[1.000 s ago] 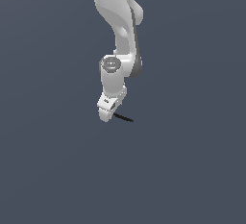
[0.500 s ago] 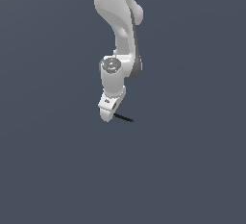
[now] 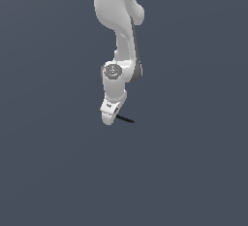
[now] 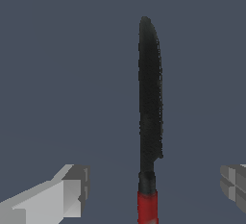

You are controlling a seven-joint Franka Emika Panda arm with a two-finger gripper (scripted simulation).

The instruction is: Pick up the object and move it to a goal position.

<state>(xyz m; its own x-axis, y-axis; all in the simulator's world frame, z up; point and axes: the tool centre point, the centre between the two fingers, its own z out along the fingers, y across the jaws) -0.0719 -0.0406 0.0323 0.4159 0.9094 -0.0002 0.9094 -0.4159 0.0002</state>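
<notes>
1. I see a plain dark grey-blue surface point(image 3: 53, 171) filling the exterior view edge to edge.

2. The white arm point(image 3: 116, 31) drops from the top centre of that frame, bends at a round grey-capped joint point(image 3: 113, 71) just above mid-frame, and ends low near the frame centre.

3. The gripper point(image 3: 109, 119) sits slightly left of centre in the exterior view, right at the surface. In the wrist view I read the jaws as spread wide: one pale grey finger point(image 4: 57, 196) at the lower left of that frame, the other finger point(image 4: 234, 182) cut by the lower right edge, neither touching anything.

4. The object point(image 4: 150, 107) is a knife with a black blade and a red handle. In the wrist view its long axis runs nearly straight up the frame, the red end at the bottom edge between the fingers, the black tip pointing to the upper centre.

5. In the exterior view the object point(image 3: 126, 120) shows as a short dark line lying on the surface, starting beside the gripper and pointing toward the exterior view's right, tilted slightly downward in frame. The red end is not visible there.
</notes>
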